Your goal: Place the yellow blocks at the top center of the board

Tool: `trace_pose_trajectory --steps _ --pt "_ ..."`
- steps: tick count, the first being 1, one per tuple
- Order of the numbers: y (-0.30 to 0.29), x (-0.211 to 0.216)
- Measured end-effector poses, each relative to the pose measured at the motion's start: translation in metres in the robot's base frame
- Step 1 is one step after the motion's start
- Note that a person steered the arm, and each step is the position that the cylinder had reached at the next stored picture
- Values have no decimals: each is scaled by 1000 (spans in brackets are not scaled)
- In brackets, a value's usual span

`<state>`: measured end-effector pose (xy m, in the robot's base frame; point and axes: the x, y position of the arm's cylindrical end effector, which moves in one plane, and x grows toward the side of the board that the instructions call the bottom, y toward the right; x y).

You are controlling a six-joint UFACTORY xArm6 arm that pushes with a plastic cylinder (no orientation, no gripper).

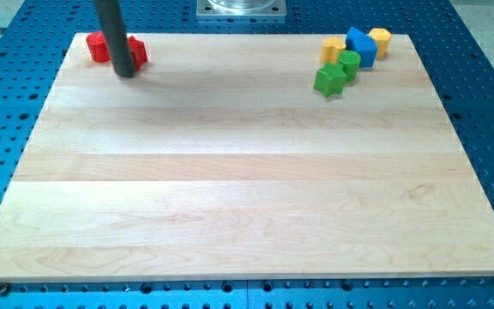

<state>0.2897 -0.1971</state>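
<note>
Two yellow blocks sit at the board's top right: one (333,48) at the left of a cluster, the other, a hexagonal one (380,40), at its right. A blue block (361,46) lies between them. Two green blocks (329,80) (348,63) touch the cluster from below. My rod comes down at the top left, and my tip (126,72) rests on the board just below two red blocks (99,47) (136,51), far left of the yellow blocks.
The wooden board (247,189) lies on a blue perforated table (487,77). A metal mount (242,8) sits beyond the board's top edge at centre.
</note>
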Motion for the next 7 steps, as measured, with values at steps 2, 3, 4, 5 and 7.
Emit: trace_pose_trajectory --steps 2,3,4,5,7 --pt "29 -44" --pt "24 -45" --pt "116 -82" --pt "195 -96" --pt "345 -98"
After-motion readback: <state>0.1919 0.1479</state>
